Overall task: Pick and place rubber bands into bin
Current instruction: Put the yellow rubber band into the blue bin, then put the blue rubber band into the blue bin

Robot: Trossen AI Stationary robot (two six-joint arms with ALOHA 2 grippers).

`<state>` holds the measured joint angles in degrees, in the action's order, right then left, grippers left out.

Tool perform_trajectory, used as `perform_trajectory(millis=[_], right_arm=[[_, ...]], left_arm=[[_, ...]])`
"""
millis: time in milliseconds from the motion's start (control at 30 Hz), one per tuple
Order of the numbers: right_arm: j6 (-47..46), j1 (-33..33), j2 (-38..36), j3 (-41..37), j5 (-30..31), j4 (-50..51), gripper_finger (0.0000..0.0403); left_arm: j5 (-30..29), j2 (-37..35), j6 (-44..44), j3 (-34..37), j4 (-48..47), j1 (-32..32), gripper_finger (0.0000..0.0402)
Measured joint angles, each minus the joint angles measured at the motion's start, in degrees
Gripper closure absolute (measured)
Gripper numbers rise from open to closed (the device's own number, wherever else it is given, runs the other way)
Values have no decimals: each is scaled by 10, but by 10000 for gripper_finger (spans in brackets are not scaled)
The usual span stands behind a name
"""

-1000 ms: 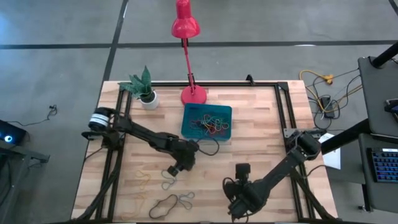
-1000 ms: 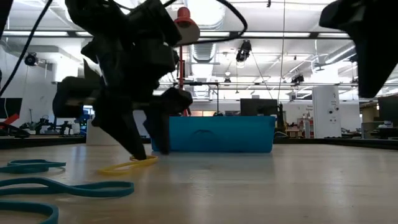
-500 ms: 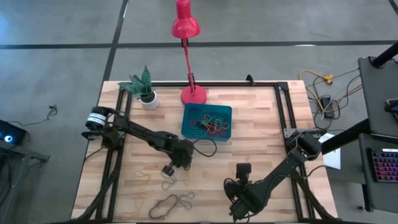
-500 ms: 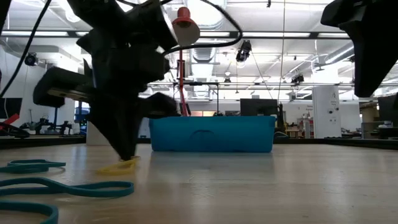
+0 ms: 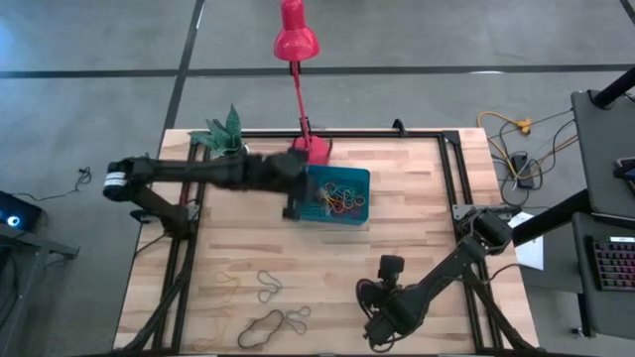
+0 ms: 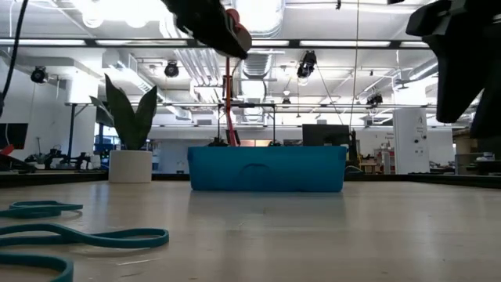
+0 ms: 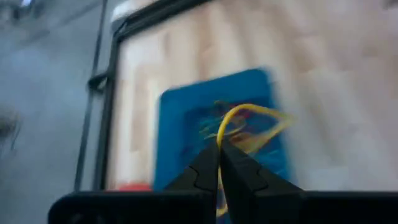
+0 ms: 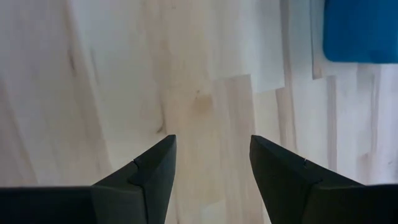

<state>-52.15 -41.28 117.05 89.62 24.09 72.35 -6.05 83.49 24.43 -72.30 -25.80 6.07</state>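
Observation:
The teal-blue bin point(image 5: 355, 210) stands at the table's far middle and holds several coloured rubber bands point(image 5: 335, 196). My left gripper point(image 5: 294, 205) hangs above the bin's left wall, shut on a yellow rubber band point(image 7: 249, 118). The low view shows the bin point(image 6: 266, 168) and this gripper's fingertips. More rubber bands lie flat on the near left of the table: pale loops point(image 5: 268, 289), a yellow one point(image 5: 228, 284), dark ones point(image 5: 263, 325), and teal ones point(image 6: 86, 235) in the low view. My right gripper point(image 8: 211, 163) is open above bare wood near the table's front edge point(image 5: 374, 327). My left gripper pinches one stretch of the yellow band's loop point(image 7: 219, 144) between its two shut fingertips. The fingers slant down from the table's left toward the bin. The rest of the loop sticks out beyond the fingertips, lifted clear, above the bin point(image 7: 180, 124).
A red lamp's base point(image 5: 309, 151) stands just behind the bin, and a small potted plant point(image 5: 234, 149) at the far left. Black frame rails point(image 5: 448, 169) run along the table's sides and far edge. Bare wood lies between the bin and my right gripper.
My left gripper has shut on the yellow band on the near-left table. It has then risen and swung toward the far edge, to the bin's left wall. The band has been lifted clear of the table. The loose bands on the table lie as before.

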Motion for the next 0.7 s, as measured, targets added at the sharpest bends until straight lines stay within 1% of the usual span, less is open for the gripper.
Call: perform_trajectory(millis=[100, 200, 267, 333, 400, 500, 567, 700], right_arm=[[-14, 1, 0, 0, 1, 3, 211], [-33, 1, 0, 0, 0, 7, 211], [-43, 0, 0, 0, -2, 10, 211], [-49, 0, 0, 0, -3, 11, 211], [-49, 0, 0, 0, -4, 12, 211], [-49, 0, 0, 0, -4, 12, 211], [-48, 0, 0, 0, -3, 13, 211], [-40, 1, 0, 0, -1, 14, 211]], left_arm=[[20, 46, 0, -15, -1, 55, 402], [44, 94, -2, -15, -8, 85, 402], [75, 116, -17, -12, -12, 86, 402], [109, 134, -43, -12, -15, 72, 402], [114, 143, -54, -12, -12, 51, 401], [74, 147, -55, -12, 4, 23, 400], [32, 145, -53, -15, 6, 13, 393], [-65, 124, -30, -20, 11, 14, 359]])
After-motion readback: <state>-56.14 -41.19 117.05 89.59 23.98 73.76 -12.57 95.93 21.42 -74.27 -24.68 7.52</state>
